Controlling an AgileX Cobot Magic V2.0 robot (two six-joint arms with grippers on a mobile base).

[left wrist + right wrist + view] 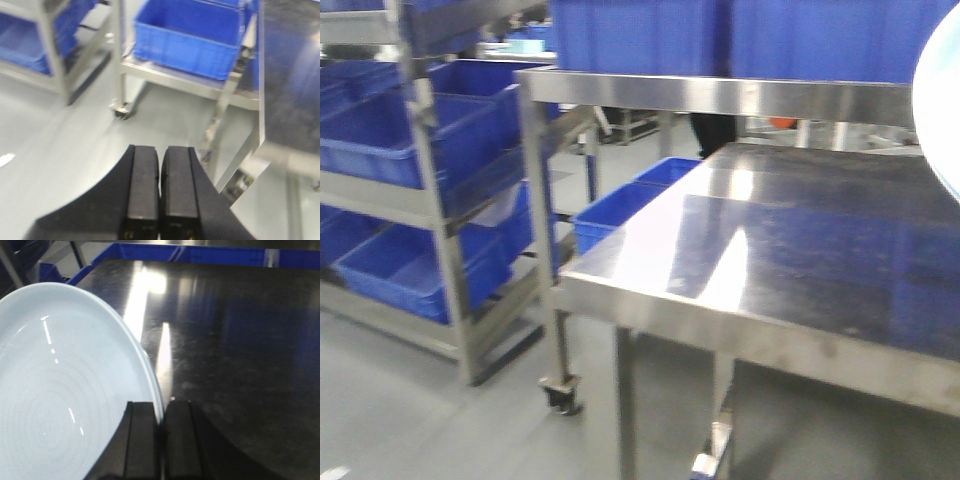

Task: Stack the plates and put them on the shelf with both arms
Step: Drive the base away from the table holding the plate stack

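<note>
The right gripper (161, 410), with matte black blocky fingers, clamps the thin upturned rim of a glossy, round white plate (60, 390) spreading to its left. A scuffed, reflective steel tabletop (240, 340) lies ahead. The left gripper (160, 165) is pressed closed on nothing, with smooth grey floor (60, 150) below.

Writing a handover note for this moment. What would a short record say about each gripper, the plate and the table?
left gripper: jaws shut, empty, over the floor
right gripper: jaws shut on the plate's rim
plate: white, glossy, held over the table
table: steel, reflective, with a shelf above it
blue bins: on the rack at the left
</note>
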